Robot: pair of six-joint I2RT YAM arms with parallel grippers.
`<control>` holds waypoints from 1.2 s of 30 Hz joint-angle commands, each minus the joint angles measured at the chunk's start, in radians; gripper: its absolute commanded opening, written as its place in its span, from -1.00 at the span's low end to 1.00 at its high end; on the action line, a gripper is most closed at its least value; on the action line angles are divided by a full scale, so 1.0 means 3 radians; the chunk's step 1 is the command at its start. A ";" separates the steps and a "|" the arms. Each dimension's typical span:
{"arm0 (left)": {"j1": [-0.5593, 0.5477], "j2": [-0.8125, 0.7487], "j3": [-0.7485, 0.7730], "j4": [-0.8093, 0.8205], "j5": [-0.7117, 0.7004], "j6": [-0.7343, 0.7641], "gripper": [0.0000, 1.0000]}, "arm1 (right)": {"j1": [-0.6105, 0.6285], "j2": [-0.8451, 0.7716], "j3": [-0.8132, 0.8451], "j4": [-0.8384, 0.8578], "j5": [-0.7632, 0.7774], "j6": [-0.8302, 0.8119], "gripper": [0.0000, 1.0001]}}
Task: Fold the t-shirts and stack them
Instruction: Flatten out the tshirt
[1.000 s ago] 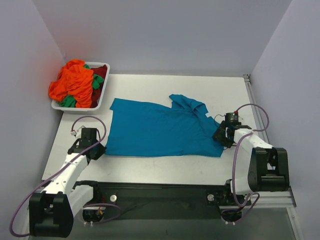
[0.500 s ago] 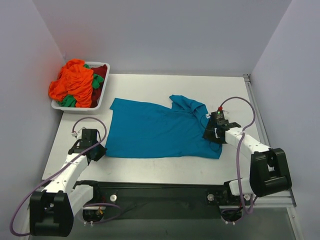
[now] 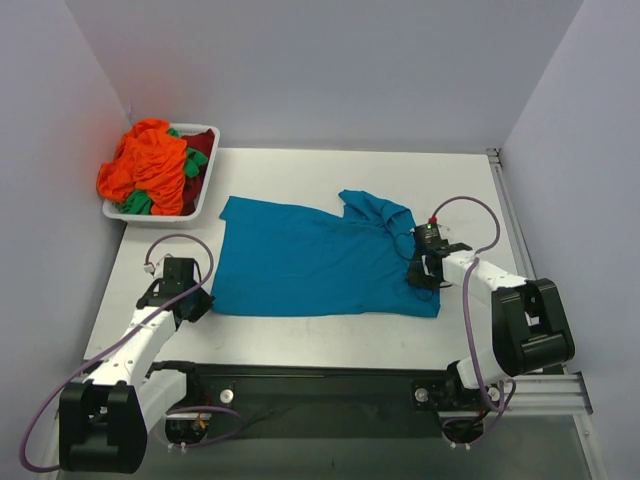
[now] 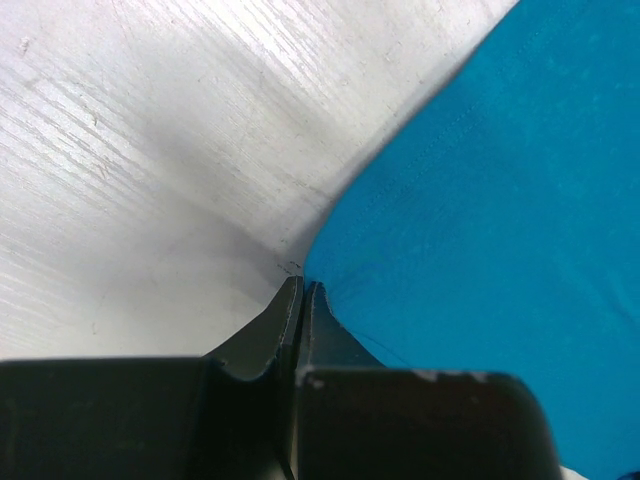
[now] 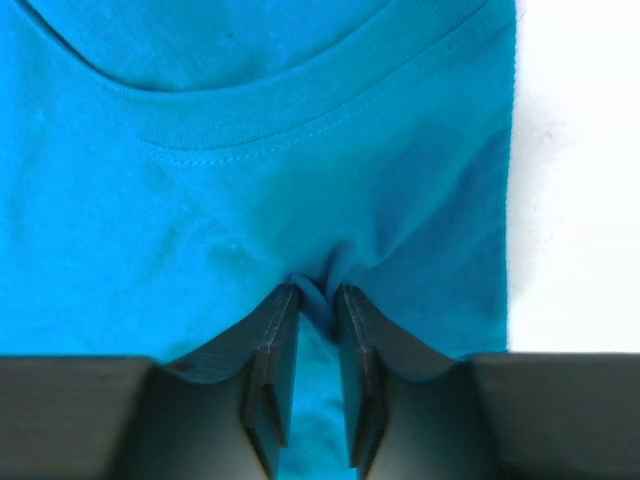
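Note:
A teal-blue t-shirt (image 3: 320,262) lies spread flat on the white table, its collar (image 5: 300,110) toward the right. My left gripper (image 3: 199,303) sits at the shirt's near-left corner. In the left wrist view its jaws (image 4: 302,286) are pressed together with the corner of the teal cloth (image 4: 480,200) puckered at the tips. My right gripper (image 3: 419,274) rests on the shirt's right part just below the collar. Its part-open fingers (image 5: 272,330) straddle a raised fold of teal cloth (image 5: 318,292). More t-shirts, orange (image 3: 150,165), green (image 3: 195,160) and dark red (image 3: 201,142), are heaped at the back left.
The heap of shirts fills a white tray (image 3: 207,194) at the table's back-left corner. Bare table (image 3: 300,175) shows behind the teal shirt and to its right (image 5: 580,150). Grey walls close in the back and both sides.
My right gripper moved left from the shirt's right edge onto the cloth below the collar, and its jaws narrowed around a fold. The left arm stayed put.

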 commanded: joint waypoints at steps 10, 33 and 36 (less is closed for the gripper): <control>0.0026 -0.0001 0.0023 0.0137 0.0012 0.0039 -1.00 | 0.0024 -0.0452 -0.0084 -0.0218 -0.0090 -0.0009 -0.49; 0.0021 0.0050 0.0028 0.0194 0.0053 0.0064 -1.00 | 0.0024 -0.0027 0.0039 -0.0178 0.0104 -0.0132 -0.43; 0.0026 0.0050 0.0023 0.0194 0.0058 0.0064 -1.00 | 0.0019 -0.0042 0.0013 -0.0162 0.0084 -0.0116 -0.62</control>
